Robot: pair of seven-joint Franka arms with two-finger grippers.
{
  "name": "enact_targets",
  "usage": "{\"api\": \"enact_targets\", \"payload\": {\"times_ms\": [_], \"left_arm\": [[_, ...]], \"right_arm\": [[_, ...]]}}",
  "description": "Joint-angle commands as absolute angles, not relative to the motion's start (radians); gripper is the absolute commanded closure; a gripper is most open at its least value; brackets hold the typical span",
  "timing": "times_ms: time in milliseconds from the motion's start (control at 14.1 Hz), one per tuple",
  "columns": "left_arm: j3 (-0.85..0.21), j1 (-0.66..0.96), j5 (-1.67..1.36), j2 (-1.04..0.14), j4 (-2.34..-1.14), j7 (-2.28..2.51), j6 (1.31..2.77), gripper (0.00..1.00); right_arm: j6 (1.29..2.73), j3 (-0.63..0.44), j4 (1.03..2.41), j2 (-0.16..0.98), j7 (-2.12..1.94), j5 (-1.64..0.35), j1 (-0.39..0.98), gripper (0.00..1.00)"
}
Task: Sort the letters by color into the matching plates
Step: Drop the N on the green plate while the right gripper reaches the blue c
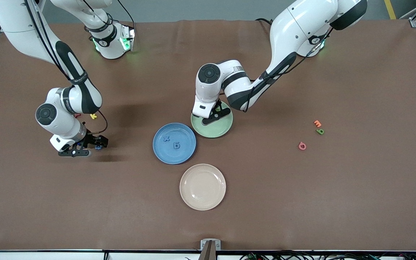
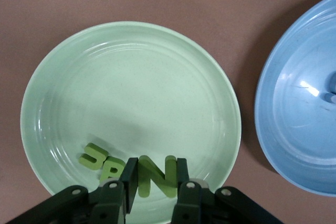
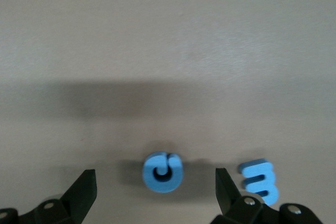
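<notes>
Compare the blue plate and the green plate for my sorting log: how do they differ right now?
The blue plate holds two blue letters; the green plate holds two green ones. The left claw is over the green plate, gripping the green N; no claw is over the blue plate. Both are round, shallow, similar size.

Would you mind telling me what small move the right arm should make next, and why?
Probably lower the right gripper straight down and close: its fingers stand open either side of the round blue foam letter lying on the brown table. Meanwhile the left gripper holds a green foam N over the pale green plate.
</notes>
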State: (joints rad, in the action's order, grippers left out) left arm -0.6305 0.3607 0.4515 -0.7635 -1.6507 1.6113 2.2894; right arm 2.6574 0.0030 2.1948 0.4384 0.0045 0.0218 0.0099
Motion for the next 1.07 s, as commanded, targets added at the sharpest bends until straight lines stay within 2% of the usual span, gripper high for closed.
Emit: {"api": "enact_targets", "payload": {"times_ms": [0, 71, 142, 213, 569, 995], "left_arm": [[-0.611, 0.382, 0.439, -0.773, -1.62, 1.615, 2.295, 0.44], [-0.609, 0.382, 0.439, -0.773, -1.62, 1.615, 2.296, 0.26], [-0.611, 0.382, 0.439, -0.772, -1.62, 1.615, 2.295, 0.03], [-0.611, 0.382, 0.439, -0.77, -1.62, 1.615, 2.295, 0.01], [-0.611, 0.351, 0.439, -0.753, -1.631, 1.612, 2.289, 0.0], [-0.618, 0.243, 0.442, -0.628, -1.721, 1.482, 2.212, 0.01]], "right_arm": [[2.672, 0.005, 2.223, 0.42, 0.015, 0.034, 0.025, 0.0], [2.69, 0.005, 2.221, 0.429, 0.015, 0.035, 0.025, 0.0], [2.709, 0.003, 2.22, 0.446, 0.015, 0.035, 0.025, 0.0], [2.715, 0.003, 2.215, 0.459, 0.014, 0.035, 0.022, 0.0], [2.721, 0.003, 2.214, 0.471, 0.015, 0.035, 0.02, 0.0], [2.715, 0.002, 2.214, 0.469, 0.005, 0.035, 0.009, 0.03]]}}
